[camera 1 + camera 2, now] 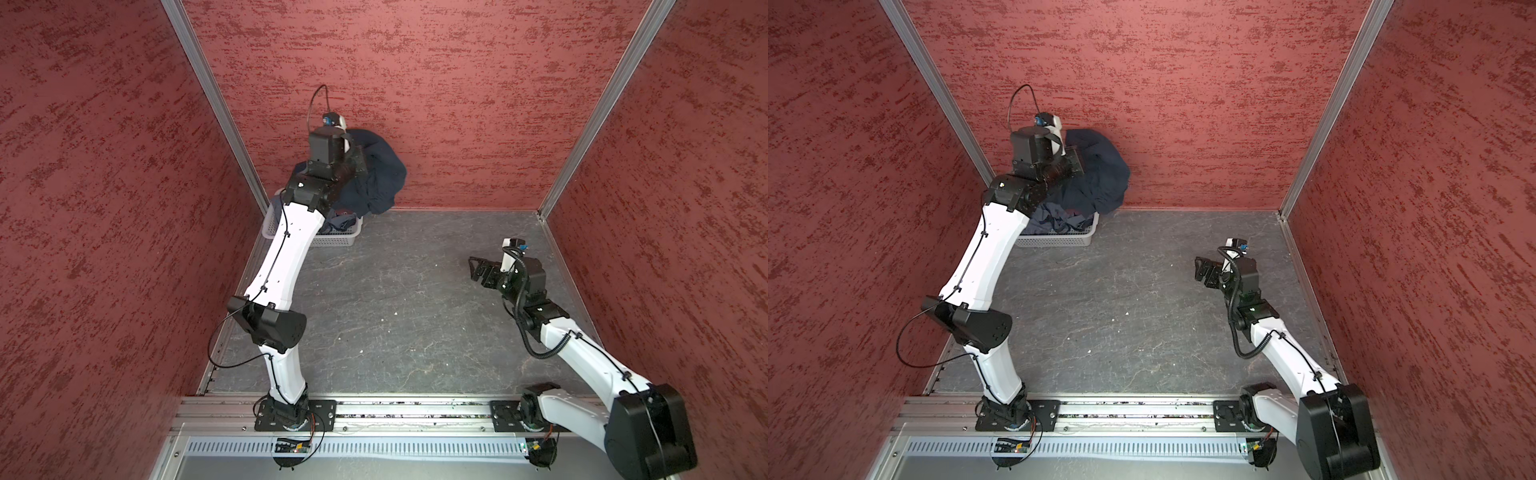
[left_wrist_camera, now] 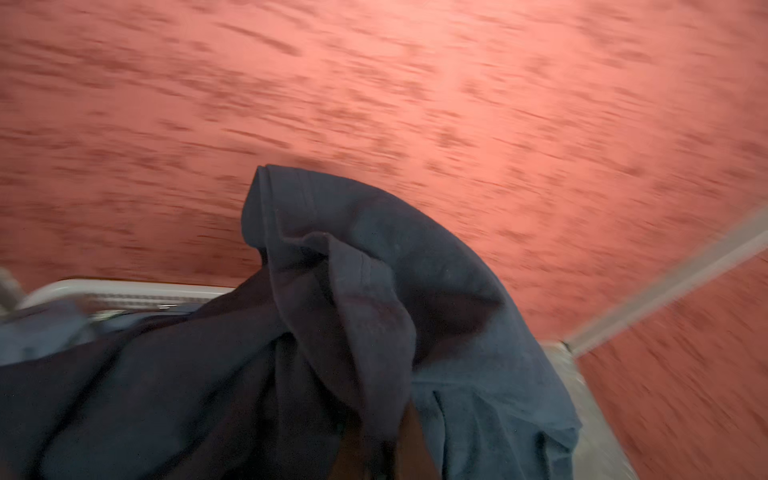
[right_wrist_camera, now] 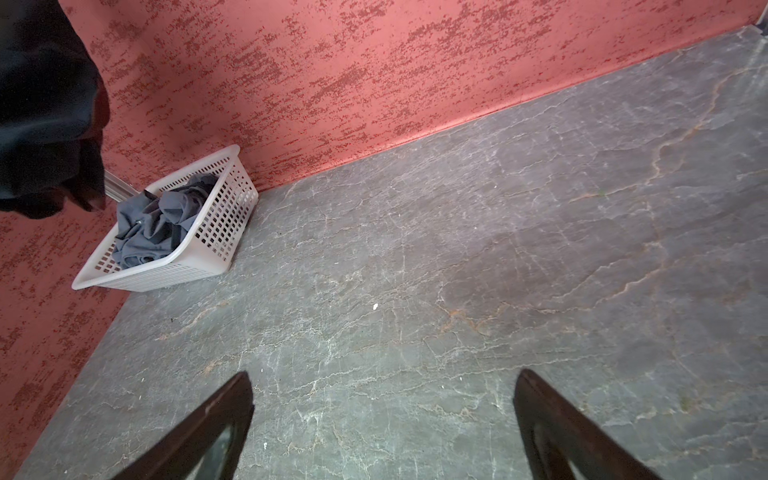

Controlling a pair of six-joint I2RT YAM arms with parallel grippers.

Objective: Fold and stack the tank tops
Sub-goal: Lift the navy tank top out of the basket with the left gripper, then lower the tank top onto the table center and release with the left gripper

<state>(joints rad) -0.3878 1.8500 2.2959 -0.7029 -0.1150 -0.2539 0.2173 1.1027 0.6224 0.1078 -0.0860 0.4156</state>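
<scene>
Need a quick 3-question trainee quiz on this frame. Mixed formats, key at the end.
1. True or false: the right gripper is holding cloth.
2. Where is the grey-blue tank top? A) spread flat on the table B) crumpled in the white basket C) draped over the right arm
3. Fill in: the navy tank top hangs lifted above the basket from the ___ gripper.

Key
1. False: its jaws stand open and empty over bare table.
2. B
3. left: the left gripper is shut on it, its fingers buried in the cloth.
</scene>
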